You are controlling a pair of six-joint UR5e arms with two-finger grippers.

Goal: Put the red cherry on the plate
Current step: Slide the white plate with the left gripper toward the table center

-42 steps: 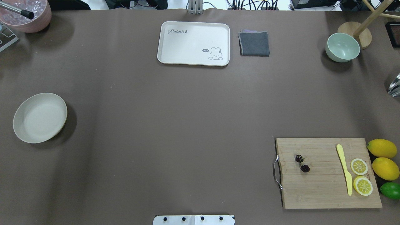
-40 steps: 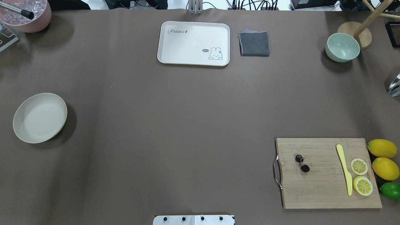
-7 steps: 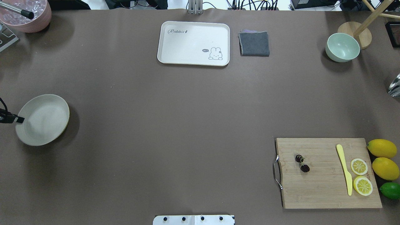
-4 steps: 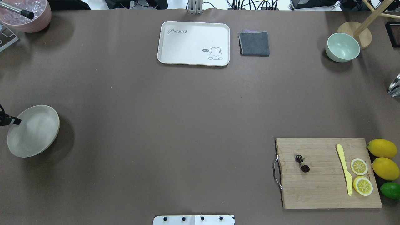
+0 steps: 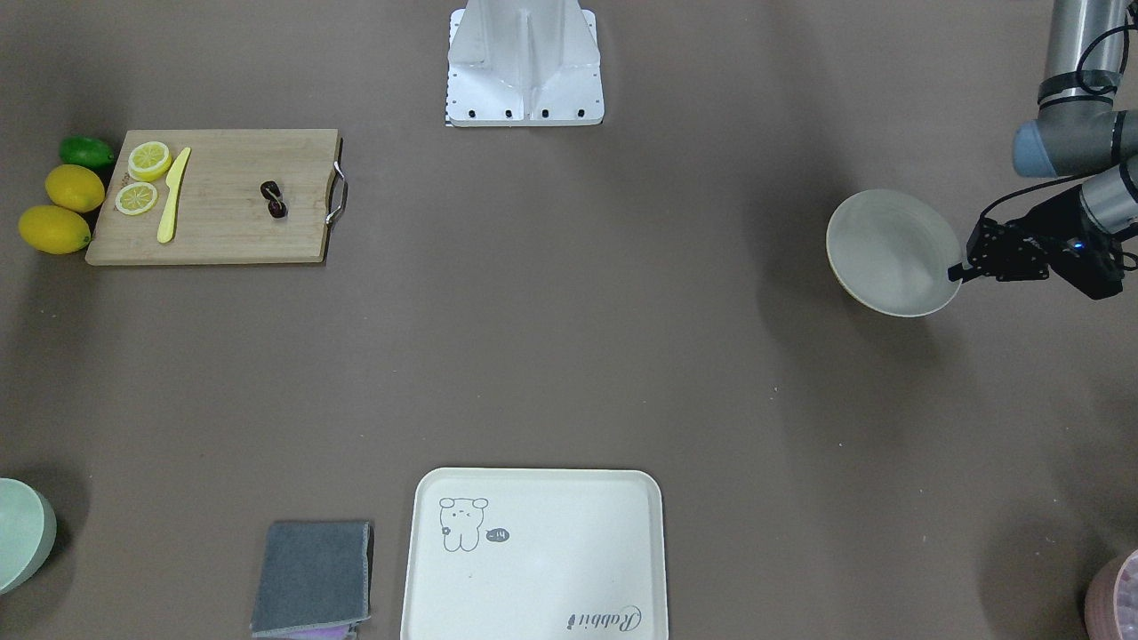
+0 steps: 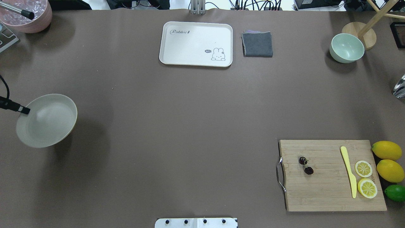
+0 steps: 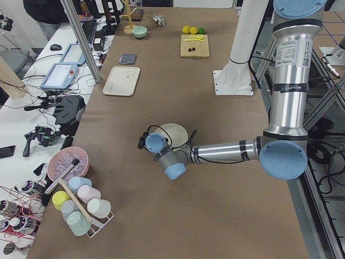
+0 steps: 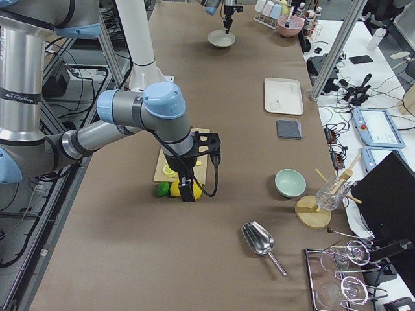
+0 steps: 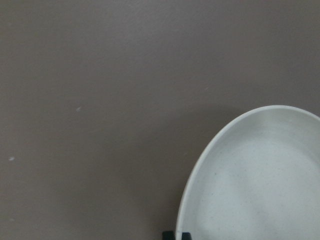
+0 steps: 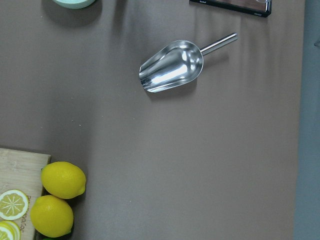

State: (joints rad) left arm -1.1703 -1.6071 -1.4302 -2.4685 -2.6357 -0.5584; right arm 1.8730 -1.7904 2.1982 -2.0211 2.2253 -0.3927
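Gripping the plate (image 6: 50,125) by its rim, the left gripper (image 6: 25,110) is clamped on the edge nearest the table's left end. In the left wrist view, two dark fingertips show, one on each side of the rim, at the bottom of the frame. The plate is tilted, and its shadow falls offset on the brown table cover (image 6: 177,120); it carries nothing.

The right gripper (image 8: 189,193) appears only in the side view from the right, hanging over the lemons (image 6: 386,150). Its jaws are wide open.

The two red cherries lie on the wooden cutting board (image 6: 326,193), in the half nearer the metal handle (image 6: 279,175), well apart from the plate on the opposite side of the table.

On the same board:
- a yellow knife (image 6: 348,171)
- two lemon slices (image 6: 363,168) just beside the blade

A lime (image 6: 395,193) sits off the board's edge beside the lemons. A cream tray (image 6: 196,34), a folded grey cloth (image 6: 257,44) and a green bowl (image 6: 346,48) line the far side.
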